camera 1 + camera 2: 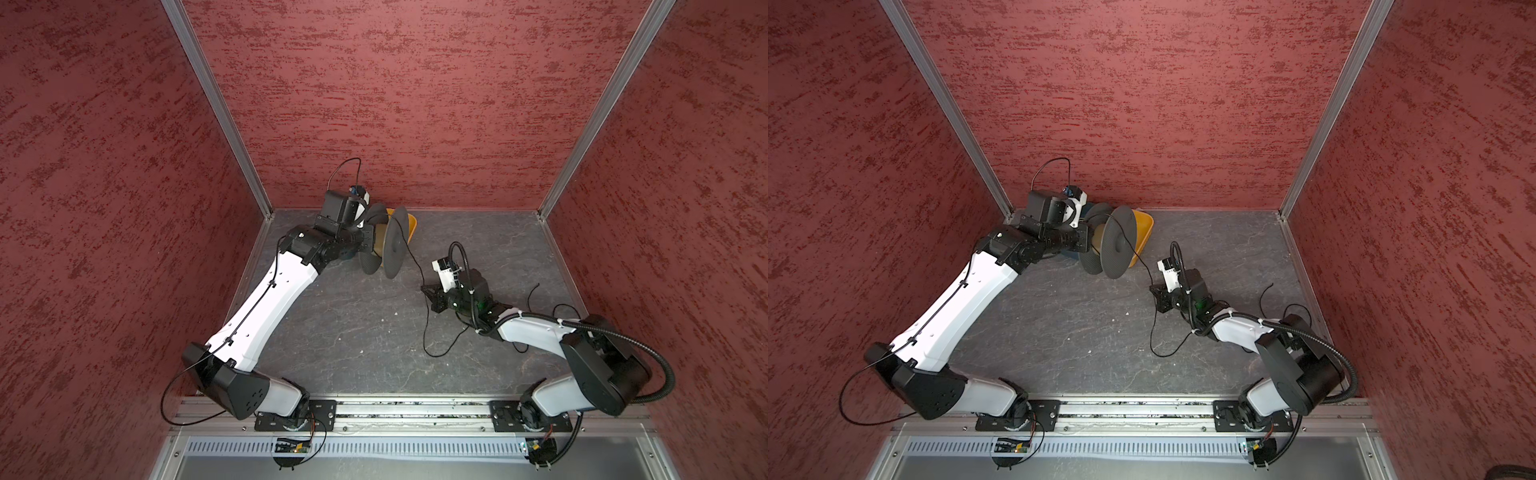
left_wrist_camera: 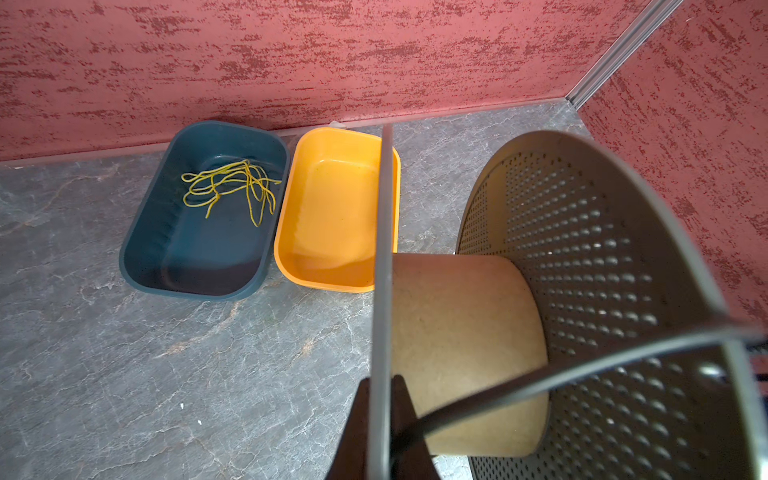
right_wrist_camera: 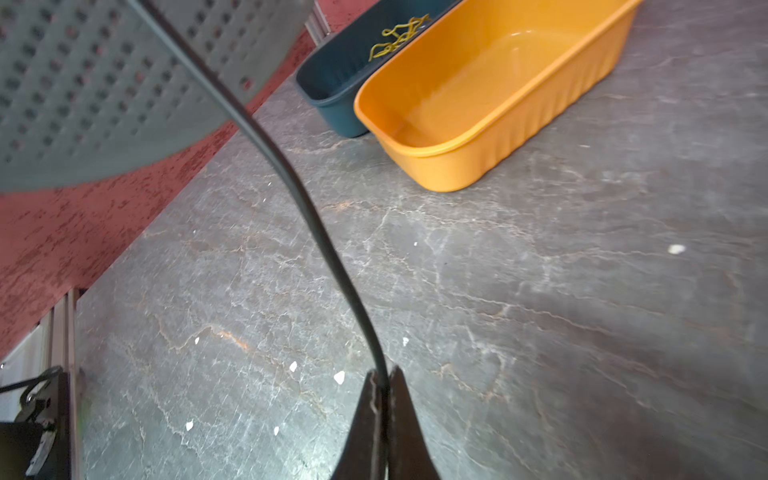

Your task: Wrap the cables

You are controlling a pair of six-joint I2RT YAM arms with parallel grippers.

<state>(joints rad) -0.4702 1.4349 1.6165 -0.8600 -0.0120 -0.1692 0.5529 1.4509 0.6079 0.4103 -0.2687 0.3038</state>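
- Two arms split the job. The left jaws were clenched on the rim of one flange of the spool [image 1: 394, 243], holding it with its axis level near the back wall. It seemed to be lifted off the table [image 1: 353, 332], I guess so the core stayed open for winding.
- The right jaws were pinched tight on the black cable [image 3: 291, 178], some way from the spool, so that stretch hung in the air between them instead of dragging.
- The cardboard core [image 2: 465, 345] looked bare. The cable only crossed over it, from beside the left jaws to the rim of the perforated flange [image 2: 582, 249]. I'd call that no real wraps yet, so very early days.
- All the leftover cable lay slack on the table in a loose loop [image 1: 432, 349] by the right arm, which left plenty to feed.
- A teal tub [image 2: 137, 249] holding yellow-green strands [image 2: 228, 187] and an empty orange tub [image 2: 286, 249] sat side by side against the back wall, out of the way.
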